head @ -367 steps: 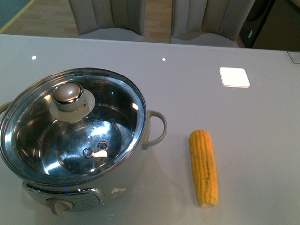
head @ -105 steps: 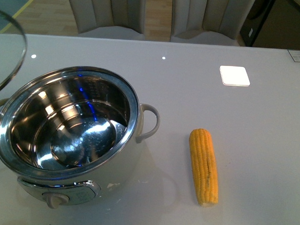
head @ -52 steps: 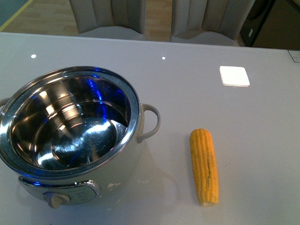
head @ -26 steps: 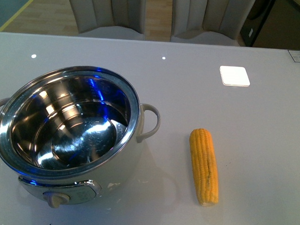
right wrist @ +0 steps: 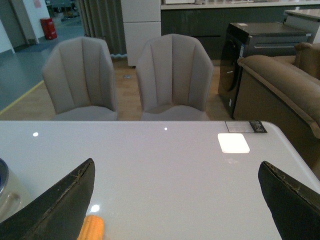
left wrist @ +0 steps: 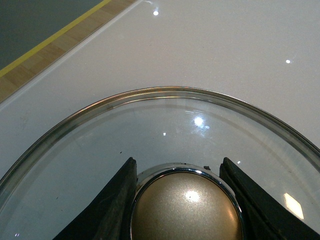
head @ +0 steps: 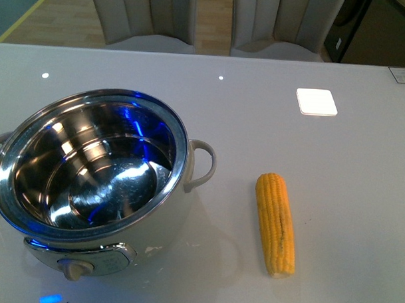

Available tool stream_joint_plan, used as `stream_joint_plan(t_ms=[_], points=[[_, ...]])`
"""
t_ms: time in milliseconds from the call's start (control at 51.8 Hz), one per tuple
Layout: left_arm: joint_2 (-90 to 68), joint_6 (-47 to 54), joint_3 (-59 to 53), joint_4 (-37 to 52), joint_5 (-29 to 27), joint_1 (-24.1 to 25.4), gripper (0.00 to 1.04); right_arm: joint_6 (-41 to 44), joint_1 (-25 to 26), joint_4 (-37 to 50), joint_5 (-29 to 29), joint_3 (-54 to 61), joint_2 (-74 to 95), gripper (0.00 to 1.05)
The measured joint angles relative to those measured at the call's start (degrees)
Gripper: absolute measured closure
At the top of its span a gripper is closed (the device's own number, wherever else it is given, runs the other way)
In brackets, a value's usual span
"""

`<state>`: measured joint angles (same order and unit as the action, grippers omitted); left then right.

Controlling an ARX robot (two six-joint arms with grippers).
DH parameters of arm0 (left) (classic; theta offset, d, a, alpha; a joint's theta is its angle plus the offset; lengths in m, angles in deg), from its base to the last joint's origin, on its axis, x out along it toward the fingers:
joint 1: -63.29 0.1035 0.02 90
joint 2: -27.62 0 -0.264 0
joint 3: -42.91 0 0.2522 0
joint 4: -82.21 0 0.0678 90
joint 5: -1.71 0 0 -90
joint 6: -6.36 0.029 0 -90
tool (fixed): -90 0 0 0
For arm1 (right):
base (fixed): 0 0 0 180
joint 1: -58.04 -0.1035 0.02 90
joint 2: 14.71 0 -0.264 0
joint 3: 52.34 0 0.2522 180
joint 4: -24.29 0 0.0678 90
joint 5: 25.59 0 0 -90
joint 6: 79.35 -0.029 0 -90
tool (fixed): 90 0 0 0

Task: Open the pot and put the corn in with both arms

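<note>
The white pot [head: 95, 187] stands uncovered at the front left of the table, its steel inside bare. A yellow corn cob [head: 275, 224] lies on the table to its right, lengthwise toward me; its tip [right wrist: 91, 228] shows in the right wrist view. My left gripper [left wrist: 182, 200] is shut on the gold knob [left wrist: 185, 207] of the glass pot lid [left wrist: 165, 120], held over the white tabletop. My right gripper [right wrist: 175, 200] is open above the table, nothing between its fingers [right wrist: 60, 205]. Neither arm shows in the front view.
A white square pad [head: 316, 102] lies at the back right of the table. Two grey chairs [right wrist: 125, 75] stand behind the far edge. A brown sofa [right wrist: 285, 85] and a dark cabinet [right wrist: 260, 45] are off to the right. The table edge with a yellow floor line [left wrist: 55, 40] is near the lid.
The lid sat on the pot seven seconds ago; it was lifted off to the left and has left the front view. The pot has shifted slightly back and to the left; the corn has stayed put.
</note>
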<state>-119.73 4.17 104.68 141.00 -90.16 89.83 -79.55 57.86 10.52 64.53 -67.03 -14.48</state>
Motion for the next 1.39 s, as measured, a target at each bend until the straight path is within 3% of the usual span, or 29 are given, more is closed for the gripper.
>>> stream_joint_plan(t_ms=[193, 444, 522, 734, 792, 1082, 1391], points=[[-1.51, -0.02, -1.25, 3.39, -3.72, 0.68, 0.62, 0.0, 0.0, 0.0, 0.0, 0.0, 0.0, 0.09], [-1.77, -1.95, -1.29, 1.33, -2.51, 1.79, 0.62, 0.0, 0.0, 0.0, 0.0, 0.0, 0.0, 0.09], [-1.66, -3.06, -1.16, 0.0, -2.62, 1.84, 0.52, 0.0, 0.0, 0.0, 0.02, 0.0, 0.0, 0.09], [-1.01, -3.78, -1.66, -0.7, -2.21, 1.38, 0.12, 0.0, 0.0, 0.0, 0.0, 0.0, 0.0, 0.09], [-0.66, -3.85, -2.08, -0.7, -2.27, 1.25, 0.06, 0.0, 0.0, 0.0, 0.0, 0.0, 0.0, 0.09], [7.74, -4.98, -6.69, -1.03, -2.45, 1.22, 0.07, 0.0, 0.0, 0.0, -0.02, 0.0, 0.0, 0.09], [42.32, -10.19, -18.64, -9.03, 1.09, 1.09, 0.07, 0.0, 0.0, 0.0, -0.02, 0.0, 0.0, 0.09]])
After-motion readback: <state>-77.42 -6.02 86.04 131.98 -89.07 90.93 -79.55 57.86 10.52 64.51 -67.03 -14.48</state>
